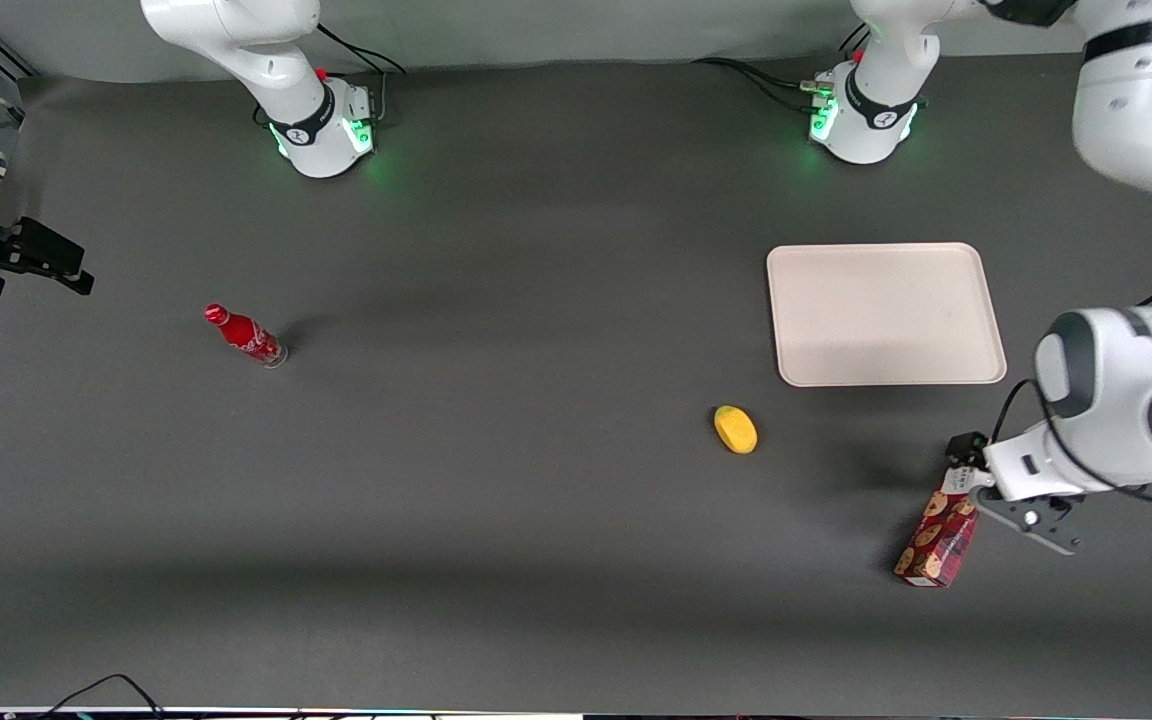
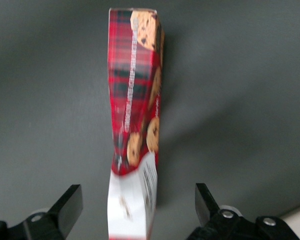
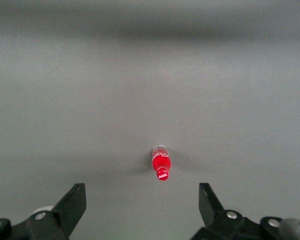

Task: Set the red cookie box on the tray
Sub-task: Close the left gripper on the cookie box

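Observation:
The red cookie box (image 1: 936, 540) lies on the dark table near the working arm's end, nearer to the front camera than the tray (image 1: 886, 313). It is a long, narrow plaid carton printed with cookies, and its white label end points toward the tray. My left gripper (image 1: 968, 490) hangs over that label end. In the left wrist view the box (image 2: 135, 100) runs lengthwise away from the gripper (image 2: 137, 189). The label end sits between the two black fingers (image 2: 70, 202), which stand wide apart and clear of the carton. The cream-white tray holds nothing.
A yellow fruit-shaped object (image 1: 736, 428) lies on the table between the box and the table's middle, a little nearer to the camera than the tray. A small red bottle (image 1: 246, 336) stands toward the parked arm's end and also shows in the right wrist view (image 3: 161, 164).

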Controlling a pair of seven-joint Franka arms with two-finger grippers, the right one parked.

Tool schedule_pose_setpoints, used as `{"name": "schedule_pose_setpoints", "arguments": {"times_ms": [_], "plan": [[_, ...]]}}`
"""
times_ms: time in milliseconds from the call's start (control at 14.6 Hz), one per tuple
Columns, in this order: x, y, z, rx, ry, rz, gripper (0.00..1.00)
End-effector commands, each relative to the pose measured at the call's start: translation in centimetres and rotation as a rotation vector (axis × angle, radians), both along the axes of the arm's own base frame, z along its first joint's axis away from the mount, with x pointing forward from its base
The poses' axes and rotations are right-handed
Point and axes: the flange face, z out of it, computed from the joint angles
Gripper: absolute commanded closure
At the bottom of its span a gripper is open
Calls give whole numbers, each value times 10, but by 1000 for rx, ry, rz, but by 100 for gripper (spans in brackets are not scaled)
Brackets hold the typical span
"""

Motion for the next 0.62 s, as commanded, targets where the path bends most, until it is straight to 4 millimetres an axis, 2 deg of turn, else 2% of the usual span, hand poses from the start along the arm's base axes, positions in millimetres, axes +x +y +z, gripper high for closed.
{"name": "schedule_pose_setpoints", "arguments": {"times_ms": [0, 205, 274, 479, 548], "plan": [[14, -6, -41, 35, -74, -58, 0], [15, -12, -63, 32, -85, -66, 0], [14, -15, -67, 33, -79, -66, 6], [14, -13, -61, 54, -72, -66, 87], [15, -12, -56, 54, -78, -55, 100]]}}
